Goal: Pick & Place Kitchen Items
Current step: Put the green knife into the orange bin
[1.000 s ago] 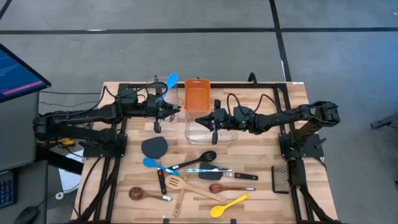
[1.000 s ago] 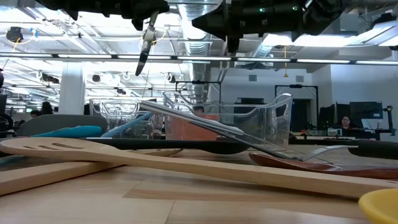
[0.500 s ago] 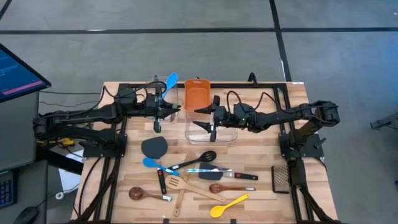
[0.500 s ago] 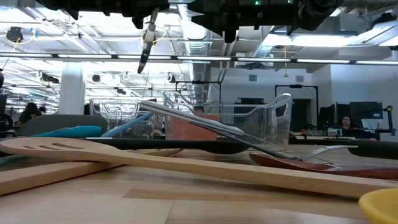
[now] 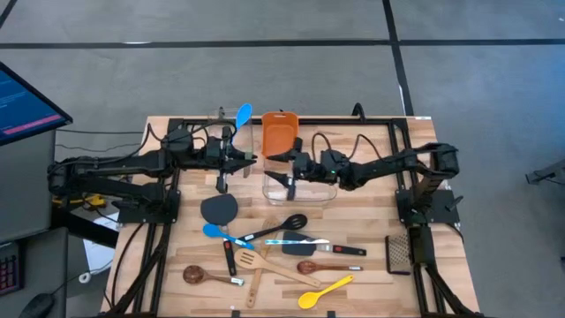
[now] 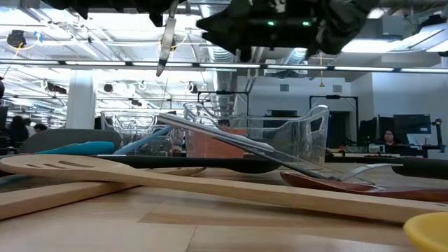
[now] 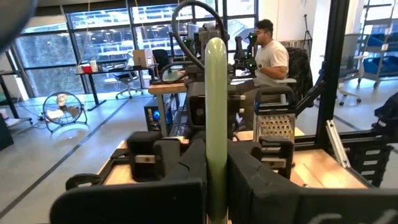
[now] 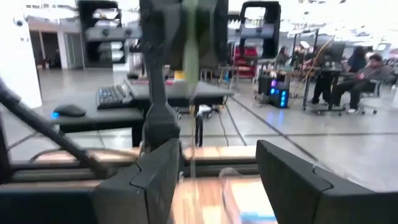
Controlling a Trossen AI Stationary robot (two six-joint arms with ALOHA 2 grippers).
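My left gripper [image 5: 237,159] hovers above the table's far left part, shut on a slim utensil with a pale green handle [image 7: 216,112] whose lower end [image 6: 162,59] hangs free. My right gripper [image 5: 275,168] stands open and level over the clear tub [image 5: 305,187], its fingers [image 8: 158,177] pointing at the left gripper and the green handle [image 8: 198,28]; nothing lies between them. A blue spoon [image 5: 241,117] stands in another clear tub [image 5: 222,134] at the far left. Several more utensils lie on the near half of the table, among them a black turner [image 5: 218,208] and a yellow spoon [image 5: 325,290]. My left gripper pinches the pale green handle [image 7: 216,158] between its two fingers. The fingers are level, come from the table's left and lie across the utensil. The utensil stands nearly upright, its rounded end [image 7: 216,43] up, and is lifted clear of the table.
An orange bin [image 5: 278,134] stands at the far middle between the two clear tubs. A grater [image 5: 399,252] lies near the right edge. Wooden spoons, a blue spatula [image 5: 214,231] and a black ladle [image 5: 284,225] crowd the near middle. People sit in the room beyond.
My right gripper has opened and then gone toward the table's left, closer to the left gripper and its utensil, staying at the same height. The left gripper has kept its hold and stayed in place.
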